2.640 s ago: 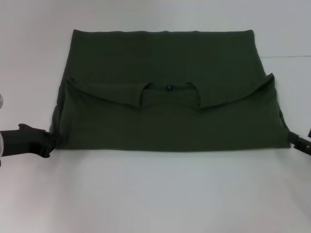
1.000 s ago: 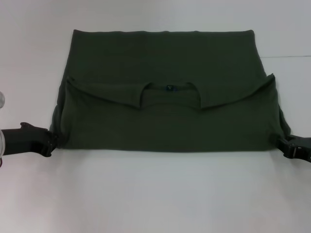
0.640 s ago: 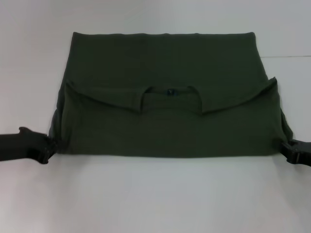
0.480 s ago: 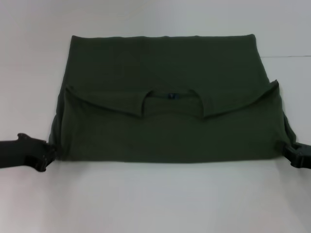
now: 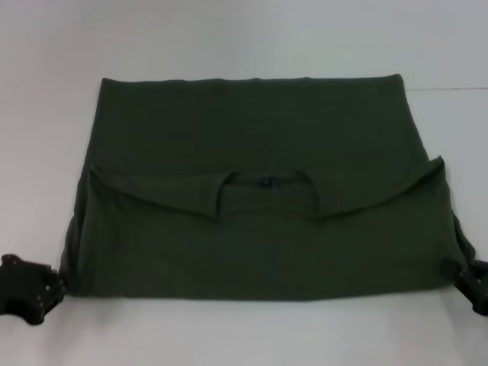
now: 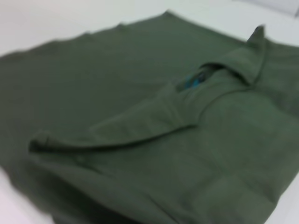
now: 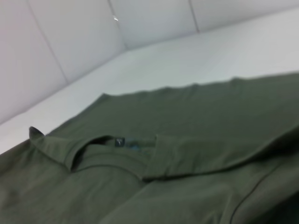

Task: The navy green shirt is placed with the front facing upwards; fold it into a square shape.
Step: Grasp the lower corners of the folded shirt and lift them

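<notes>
Gripping looks likely but cannot be confirmed: the left gripper and right gripper sit at the 2 near corners of the navy green shirt, their fingers cut off or buried in cloth. It lies flat across the white table, its collar folded towards the middle. Judged mid-fold, the next move needs both corners carried evenly towards the near table edge. No lettering shows.

Left gripper cut off at the head view's edge, fingers too dim to read, right gripper mostly out of frame, shirt lettering hidden by the fold, neck label blurred, shirt cropped in both wrist views.
</notes>
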